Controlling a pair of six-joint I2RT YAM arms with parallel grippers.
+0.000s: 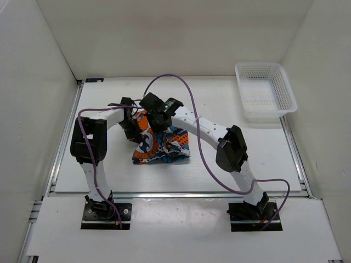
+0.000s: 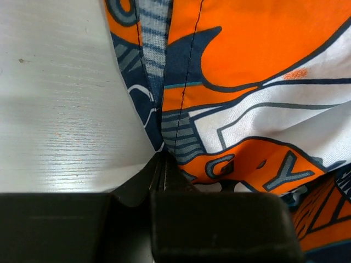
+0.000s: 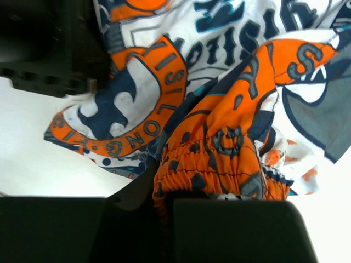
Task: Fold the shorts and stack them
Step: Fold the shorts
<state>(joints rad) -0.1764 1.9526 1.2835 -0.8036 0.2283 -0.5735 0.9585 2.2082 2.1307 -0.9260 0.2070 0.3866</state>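
Observation:
The shorts [image 1: 162, 145], printed in orange, blue, white and black, lie bunched at the middle of the table. Both grippers meet over their far left corner. My left gripper [image 1: 133, 130] is shut on a seam edge of the shorts [image 2: 247, 82]; in the left wrist view the fingers [image 2: 162, 167] press together with the fabric running into them. My right gripper [image 1: 156, 121] is shut on the gathered orange waistband [image 3: 219, 159], which enters the jaws at the bottom of the right wrist view. The lifted cloth drapes down onto the table below it.
A white mesh basket [image 1: 266, 90] stands at the far right corner of the table. White walls close in the left, back and right sides. A purple cable [image 1: 186, 90] loops above the right arm.

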